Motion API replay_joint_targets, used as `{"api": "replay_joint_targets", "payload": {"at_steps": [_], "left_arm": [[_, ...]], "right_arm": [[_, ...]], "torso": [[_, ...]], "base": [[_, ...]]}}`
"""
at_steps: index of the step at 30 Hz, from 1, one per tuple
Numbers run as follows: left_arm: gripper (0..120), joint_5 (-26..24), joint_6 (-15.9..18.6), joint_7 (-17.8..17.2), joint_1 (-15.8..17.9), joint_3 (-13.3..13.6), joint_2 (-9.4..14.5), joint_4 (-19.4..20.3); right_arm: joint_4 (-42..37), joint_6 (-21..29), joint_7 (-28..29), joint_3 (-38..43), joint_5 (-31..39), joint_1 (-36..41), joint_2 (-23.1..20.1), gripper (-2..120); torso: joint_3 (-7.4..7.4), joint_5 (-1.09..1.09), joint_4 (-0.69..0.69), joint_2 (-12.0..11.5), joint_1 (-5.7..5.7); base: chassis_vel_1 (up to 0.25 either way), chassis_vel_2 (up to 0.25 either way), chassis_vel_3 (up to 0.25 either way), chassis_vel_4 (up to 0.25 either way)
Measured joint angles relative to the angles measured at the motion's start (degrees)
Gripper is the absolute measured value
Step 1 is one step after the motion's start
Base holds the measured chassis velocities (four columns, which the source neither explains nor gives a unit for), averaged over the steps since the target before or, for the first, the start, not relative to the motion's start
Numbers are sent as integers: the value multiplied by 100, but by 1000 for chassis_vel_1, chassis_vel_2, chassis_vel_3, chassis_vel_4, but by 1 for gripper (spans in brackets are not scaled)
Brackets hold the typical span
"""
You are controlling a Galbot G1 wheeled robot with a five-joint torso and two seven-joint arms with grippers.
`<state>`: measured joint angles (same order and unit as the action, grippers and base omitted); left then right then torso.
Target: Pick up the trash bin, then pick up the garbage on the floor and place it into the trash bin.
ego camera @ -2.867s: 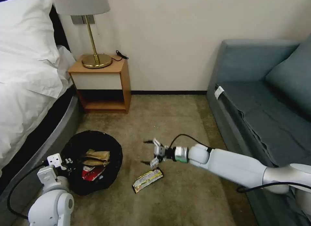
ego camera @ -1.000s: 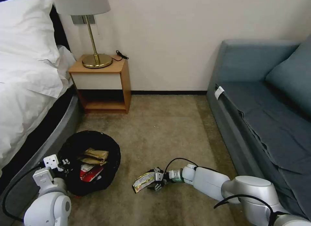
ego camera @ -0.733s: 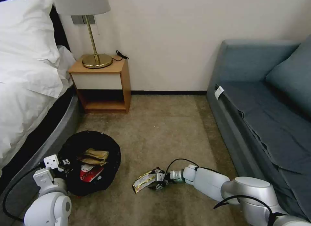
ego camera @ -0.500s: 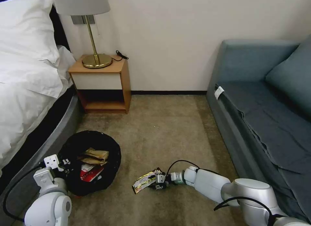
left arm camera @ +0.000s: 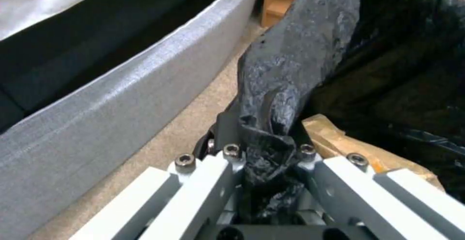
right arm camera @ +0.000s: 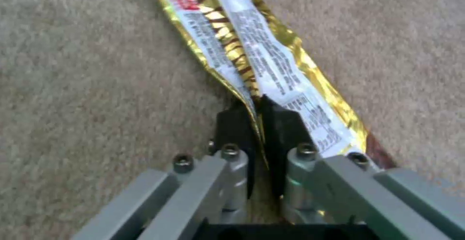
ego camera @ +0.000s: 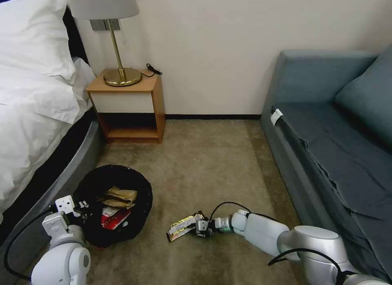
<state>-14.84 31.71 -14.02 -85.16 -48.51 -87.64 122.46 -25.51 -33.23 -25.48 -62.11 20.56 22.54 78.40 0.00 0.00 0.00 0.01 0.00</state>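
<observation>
The wrapper (right arm camera: 252,58) runs off the picture's edge, its print too small to read.

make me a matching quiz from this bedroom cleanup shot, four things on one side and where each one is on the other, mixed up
Things:
1. yellowish wrapper
2. crumpled paper bag
3. lamp
4. trash bin

Places:
A. on the wooden nightstand
B. on the carpet, one end pinched in the right gripper
C. inside the black liner
D. beside the bed, its rim clamped by the left gripper

Pairs: 1-B, 2-C, 3-A, 4-D
</observation>
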Motion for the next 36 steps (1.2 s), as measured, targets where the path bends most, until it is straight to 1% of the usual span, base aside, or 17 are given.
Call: {"api": "replay_joint_targets", "payload": {"at_steps": [2, 8, 13, 16, 17, 22, 23, 25, 26, 27, 28, 29, 30, 32, 33, 35, 36], "left_arm": [[4, 1, -1, 0, 1, 1, -1, 0], [4, 3, -3, 0, 6, 2, -6, -16], [4, 5, -3, 0, 17, 6, -10, -35], [4, 8, -3, 0, 39, 12, -10, -44], [4, 8, -3, 0, 39, 12, -10, -44], [4, 14, 22, 0, 73, 35, -3, -48], [4, 14, 22, 0, 73, 35, -3, -48], [4, 14, 38, -1, 72, 38, 9, -46], [4, 14, 38, -1, 72, 38, 9, -46], [4, 15, 60, -1, 69, 42, 22, -16], [4, 15, 60, -1, 69, 42, 22, -16], [4, 15, 75, -1, 69, 41, 28, -6], [4, 13, 90, 6, 67, 45, 32, -6], [4, 15, 94, 1, 60, 49, 35, -5], [4, 15, 94, 1, 60, 49, 35, -5], [4, 16, 97, -13, 48, 60, 32, -6], [4, 17, 97, -13, 46, 64, 30, -6]], "right_arm": [[-8, 1, 0, 15, -7, -9, -10, 2], [-159, -8, 11, 58, -12, -29, -74, 0], [-658, 83, 174, 105, 82, -136, -267, 0], [-1142, 196, 284, 170, 172, -224, -472, 0], [-1142, 196, 284, 170, 172, -224, -472, 0], [-1862, 288, 447, 522, 224, -396, -995, 0], [-1862, 288, 447, 522, 224, -396, -995, 0], [-2292, 393, 581, 861, 269, -464, -1288, 0], [-2292, 393, 581, 861, 269, -464, -1288, 0], [-2786, 442, 717, 1242, 356, -596, -1527, 0], [-2786, 442, 717, 1242, 356, -596, -1527, 0], [-3030, 465, 747, 1412, 328, -667, -1578, 0], [-3295, 479, 780, 1599, 292, -780, -1594, 0], [-3632, 539, 866, 1763, 314, -987, -1600, 0], [-3632, 539, 866, 1763, 314, -987, -1600, 0], [-4126, 723, 997, 1780, 526, -1183, -1562, 0], [-4355, 821, 1060, 1770, 625, -1236, -1531, 0]], "torso": [[0, -1, 0, 0, 0], [0, -1, 0, 0, 0], [0, 0, 0, 0, 0], [0, 0, 0, 0, 0], [0, 0, 0, 0, 0], [0, 1, 0, 0, 0], [0, 1, 0, 0, 0], [1, 1, -2, -1, 0], [1, 1, -2, -1, 0], [0, -3, -3, -1, 0], [0, -3, -3, -1, 0], [1, -1, -5, -2, 0], [1, 5, -2, -1, 0], [-1, -4, 0, -1, 0], [-1, -4, 0, -1, 0], [1, 2, 1, -1, 0], [0, 0, 0, -1, 0]], "base": [[0, 0, 0, 0], [0, 0, 0, 0], [0, 0, 0, 0], [0, 0, 0, 0], [0, 0, 0, 0], [0, 0, 0, 0], [0, 0, 0, 0], [0, 0, 0, 0], [0, 0, 0, 0], [0, 0, 0, 0], [0, 0, 0, 0], [0, 0, 0, 0], [0, 0, 0, 0], [0, 0, 0, 0], [0, 0, 0, 0], [0, 0, 0, 0], [0, 0, 0, 0]]}}
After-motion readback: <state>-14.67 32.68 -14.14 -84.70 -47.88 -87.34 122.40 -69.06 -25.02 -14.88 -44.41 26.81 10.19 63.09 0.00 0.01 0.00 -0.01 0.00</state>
